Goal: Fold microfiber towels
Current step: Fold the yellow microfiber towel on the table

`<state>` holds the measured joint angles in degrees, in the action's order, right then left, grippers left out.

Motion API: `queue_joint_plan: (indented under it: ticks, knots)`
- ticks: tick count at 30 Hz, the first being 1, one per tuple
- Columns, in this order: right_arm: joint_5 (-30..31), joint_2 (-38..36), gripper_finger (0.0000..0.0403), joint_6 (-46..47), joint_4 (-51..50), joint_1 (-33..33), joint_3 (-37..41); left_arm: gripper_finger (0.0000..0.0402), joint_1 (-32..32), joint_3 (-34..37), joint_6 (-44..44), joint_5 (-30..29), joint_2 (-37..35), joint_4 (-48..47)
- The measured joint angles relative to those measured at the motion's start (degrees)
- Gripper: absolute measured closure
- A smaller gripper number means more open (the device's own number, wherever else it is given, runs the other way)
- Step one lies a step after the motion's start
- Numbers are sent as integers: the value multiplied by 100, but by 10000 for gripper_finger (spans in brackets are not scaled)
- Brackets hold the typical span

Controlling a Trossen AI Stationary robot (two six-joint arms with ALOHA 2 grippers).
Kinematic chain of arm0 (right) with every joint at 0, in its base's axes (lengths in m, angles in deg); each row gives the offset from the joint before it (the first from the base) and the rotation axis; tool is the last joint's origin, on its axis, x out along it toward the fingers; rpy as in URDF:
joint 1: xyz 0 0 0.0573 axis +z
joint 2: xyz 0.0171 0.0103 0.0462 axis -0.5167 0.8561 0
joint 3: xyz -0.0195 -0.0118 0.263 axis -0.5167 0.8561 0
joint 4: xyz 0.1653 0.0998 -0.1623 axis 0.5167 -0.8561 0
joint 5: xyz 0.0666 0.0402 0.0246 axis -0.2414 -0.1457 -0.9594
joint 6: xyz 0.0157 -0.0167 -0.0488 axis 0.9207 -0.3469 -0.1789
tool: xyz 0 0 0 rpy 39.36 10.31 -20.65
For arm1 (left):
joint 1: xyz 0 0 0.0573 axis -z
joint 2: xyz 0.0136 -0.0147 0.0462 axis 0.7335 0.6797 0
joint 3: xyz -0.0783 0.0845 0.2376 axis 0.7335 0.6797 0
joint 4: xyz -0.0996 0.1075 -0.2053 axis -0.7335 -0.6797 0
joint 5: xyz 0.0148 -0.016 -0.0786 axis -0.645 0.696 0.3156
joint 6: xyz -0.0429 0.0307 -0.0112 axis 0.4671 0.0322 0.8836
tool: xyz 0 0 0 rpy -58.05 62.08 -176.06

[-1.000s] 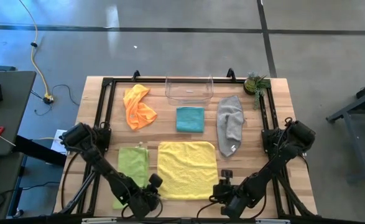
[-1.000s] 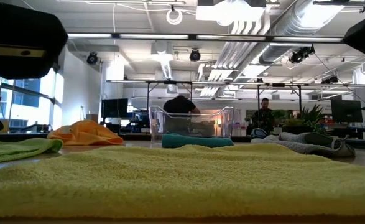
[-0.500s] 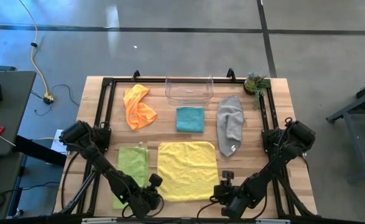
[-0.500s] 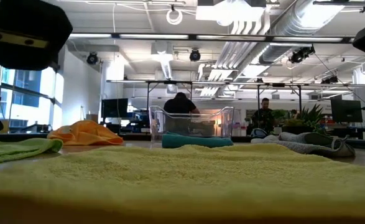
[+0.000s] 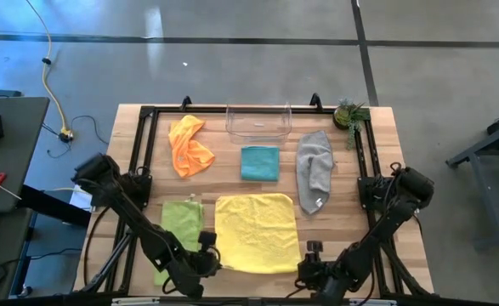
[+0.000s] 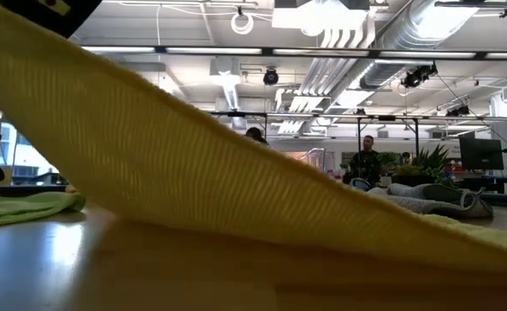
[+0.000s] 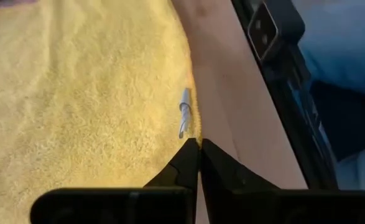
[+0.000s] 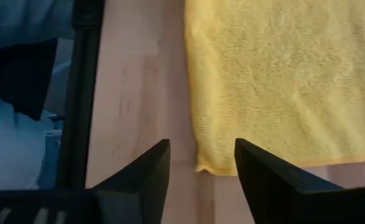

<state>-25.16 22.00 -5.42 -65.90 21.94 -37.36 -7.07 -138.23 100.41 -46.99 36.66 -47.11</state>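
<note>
On your wooden table [image 5: 147,136], the left gripper [image 7: 198,155] pinches the nubby yellow towel [image 5: 256,231] corner, while the right gripper [image 8: 201,163] stands open beside its opposite corner.

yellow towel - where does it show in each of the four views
High view: yellow towel lies flat at the table's near middle, between the two grippers.
Low view: it fills the foreground, one corner lifted high at the picture's left.
Left wrist view: it covers the picture's left, its edge pinched by the left gripper.
Right wrist view: upper right, a corner ahead of the open right gripper.
Shared landmark: the towel's near edge.
</note>
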Motion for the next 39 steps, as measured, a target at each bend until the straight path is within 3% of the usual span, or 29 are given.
queue_joint_plan:
  ticks: [6, 12, 18, 24, 34, 39]
  knots:
    - [-44, 374, 197, -102, 44, -1, -2, 401, -119, 2, 480, -212, -66, -122]
    - [116, 474, 199, -401, 32, 129, -2, 401, -154, 0, 527, -187, -63, -245]
    - [364, 476, 248, -821, -35, 188, -2, 402, -158, 0, 527, -144, -63, -304]
    - [149, 569, 302, -1107, -65, 186, -2, 401, -156, 0, 527, -126, -61, -332]
    - [62, 749, 326, -1069, -13, 144, -22, 401, -158, 0, 519, -29, -61, -376]
    - [89, 712, 387, -909, -13, 146, -10, 401, -146, 0, 519, -37, -95, -424]
